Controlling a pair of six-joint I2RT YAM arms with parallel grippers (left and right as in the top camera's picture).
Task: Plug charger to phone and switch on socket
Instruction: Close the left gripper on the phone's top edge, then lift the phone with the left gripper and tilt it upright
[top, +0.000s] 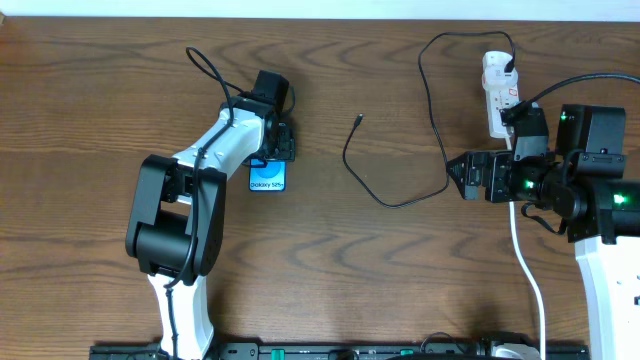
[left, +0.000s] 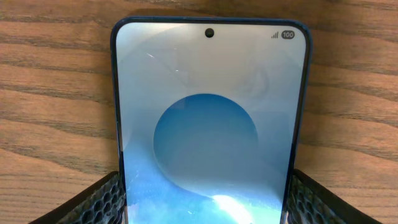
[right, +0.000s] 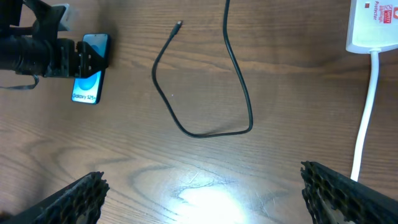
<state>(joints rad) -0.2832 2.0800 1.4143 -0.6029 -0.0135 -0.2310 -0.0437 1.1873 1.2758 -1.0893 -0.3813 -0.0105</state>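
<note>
The phone (top: 268, 178) lies flat on the wooden table with its blue-green screen lit; it fills the left wrist view (left: 208, 124) and shows in the right wrist view (right: 87, 87). My left gripper (top: 271, 157) has its two fingers (left: 208, 202) against the phone's long edges. The charger's black cable (top: 400, 203) loops across the table middle, its connector tip (top: 358, 119) lying free and its plug (top: 510, 66) in the white socket strip (top: 497, 95). My right gripper (top: 462, 178) is open and empty above bare table (right: 205, 193), right of the cable loop (right: 214, 132).
The socket's thick white cord (top: 528, 270) runs from the strip toward the front edge beside my right arm, and shows in the right wrist view (right: 367, 112). The socket's end (right: 373, 25) is at that view's top right.
</note>
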